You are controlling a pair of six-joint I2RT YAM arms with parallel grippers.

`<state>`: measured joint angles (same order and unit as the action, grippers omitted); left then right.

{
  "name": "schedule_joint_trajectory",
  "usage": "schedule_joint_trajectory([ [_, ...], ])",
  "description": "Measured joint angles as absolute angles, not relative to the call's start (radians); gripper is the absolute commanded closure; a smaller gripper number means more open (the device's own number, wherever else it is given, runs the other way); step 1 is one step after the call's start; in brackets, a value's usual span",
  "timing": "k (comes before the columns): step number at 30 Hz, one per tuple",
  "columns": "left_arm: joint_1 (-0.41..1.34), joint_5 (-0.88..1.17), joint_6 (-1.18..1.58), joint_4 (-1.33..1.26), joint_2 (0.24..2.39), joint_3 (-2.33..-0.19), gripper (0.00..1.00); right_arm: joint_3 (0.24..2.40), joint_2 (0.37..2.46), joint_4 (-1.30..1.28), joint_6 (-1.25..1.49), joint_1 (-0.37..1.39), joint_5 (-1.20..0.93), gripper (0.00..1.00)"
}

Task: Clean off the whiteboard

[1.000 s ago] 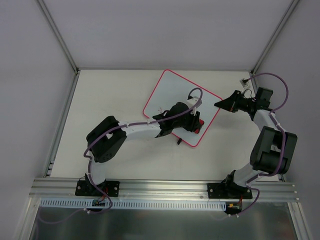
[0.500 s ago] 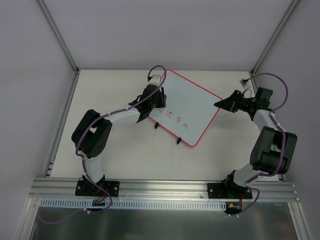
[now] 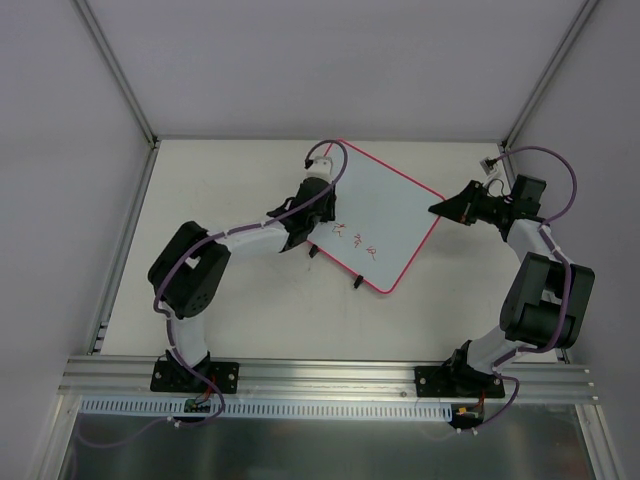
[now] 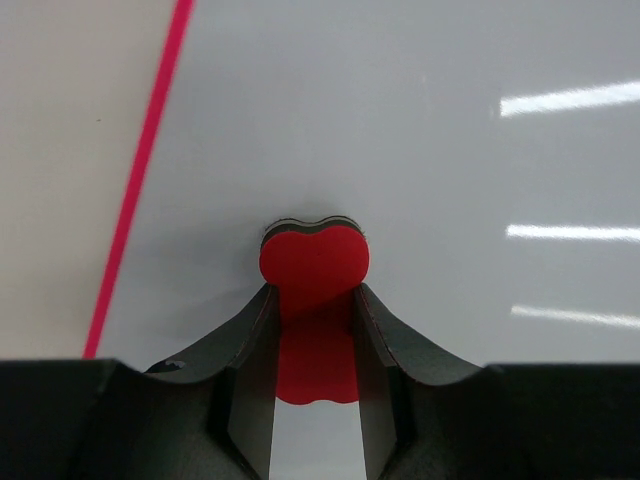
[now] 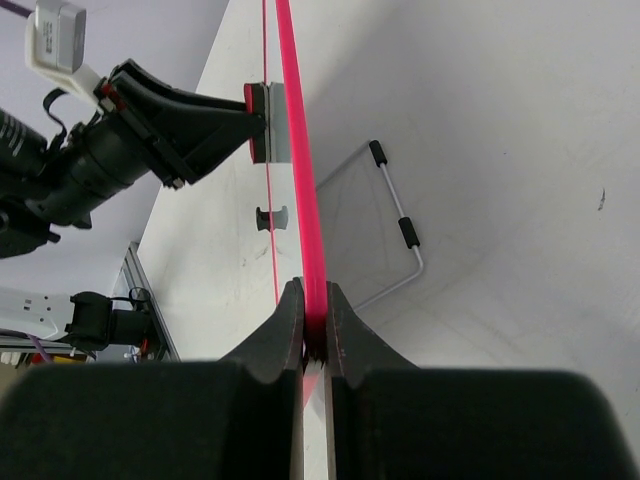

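Note:
The whiteboard [image 3: 385, 215], white with a red-pink frame, stands tilted at the table's middle back. A row of red handwriting [image 3: 353, 240] shows near its lower edge. My left gripper [image 3: 318, 212] is shut on a small red eraser [image 4: 313, 262] and presses it against the board's white face [image 4: 420, 150] near the left frame edge [image 4: 150, 160]. My right gripper [image 3: 440, 208] is shut on the board's right frame edge [image 5: 300, 200]. In the right wrist view the left gripper [image 5: 255, 125] holds the eraser on the board's far side.
A wire stand [image 5: 400, 235] props the board from behind. Two black feet [image 3: 355, 284] sit at the board's lower edge. Grey walls enclose the table on three sides. An aluminium rail [image 3: 330, 375] runs along the near edge.
My left gripper swept the eraser from the board's lower right to its left edge, then shifted slightly right. The handwriting is uncovered now. The right arm has not moved.

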<state>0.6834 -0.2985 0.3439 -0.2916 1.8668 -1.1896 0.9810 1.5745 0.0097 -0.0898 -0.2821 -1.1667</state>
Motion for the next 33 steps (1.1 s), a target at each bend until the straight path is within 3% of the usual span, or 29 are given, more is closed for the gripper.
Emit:
schedule_joint_trajectory([
  [9, 0.906, -0.315, 0.273, -0.320, 1.907, -1.243, 1.00, 0.981, 1.578, 0.004, -0.097, -0.286, -1.156, 1.00],
  [15, 0.942, -0.294, 0.279, -0.344, 1.906, -1.227, 1.00, 0.976, 1.579, 0.014, -0.105, -0.288, -1.159, 1.00],
  [33, 0.612, -0.222, 0.492, -0.341, 1.794, -1.019, 1.00, 0.976, 1.578, 0.017, -0.093, -0.284, -1.173, 1.00],
])
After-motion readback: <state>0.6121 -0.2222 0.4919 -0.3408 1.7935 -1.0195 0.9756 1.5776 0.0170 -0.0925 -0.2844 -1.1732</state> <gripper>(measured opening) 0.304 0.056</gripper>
